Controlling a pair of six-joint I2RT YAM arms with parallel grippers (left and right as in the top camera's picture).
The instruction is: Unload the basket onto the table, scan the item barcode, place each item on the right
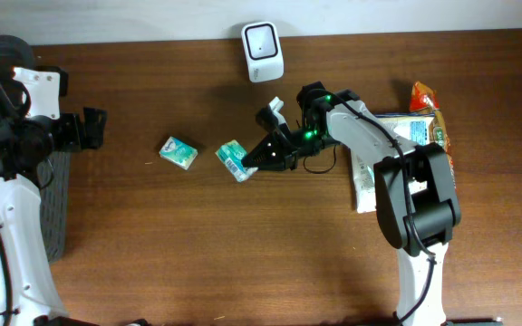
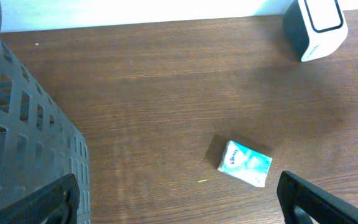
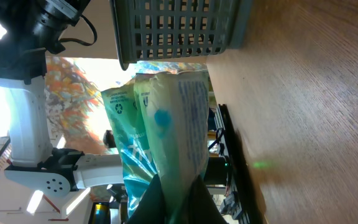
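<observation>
Currently the right end effector (image 1: 255,160) is pinched narrow on a green-and-white pack (image 1: 232,161), gripping its right end. The pack is below the scanner (image 1: 263,52) and slightly to its left, low over the table (image 1: 198,263); whether it touches the wood cannot be told. In the right wrist view the pack (image 3: 173,118) rises from between the dark fingers (image 3: 145,199), printed faces showing. A second pack (image 1: 178,153) lies flat, further left of the scanner and below it, near the held one but apart. The left end effector (image 1: 93,128) stands wide and holds nothing, far left of the scanner, beside a grey basket (image 1: 57,199). Its wrist view shows the second pack (image 2: 245,163) on bare wood, with the scanner (image 2: 316,28) in the upper right corner. Bags (image 1: 424,127) lie right of the scanner and below it, partly under the right arm.
</observation>
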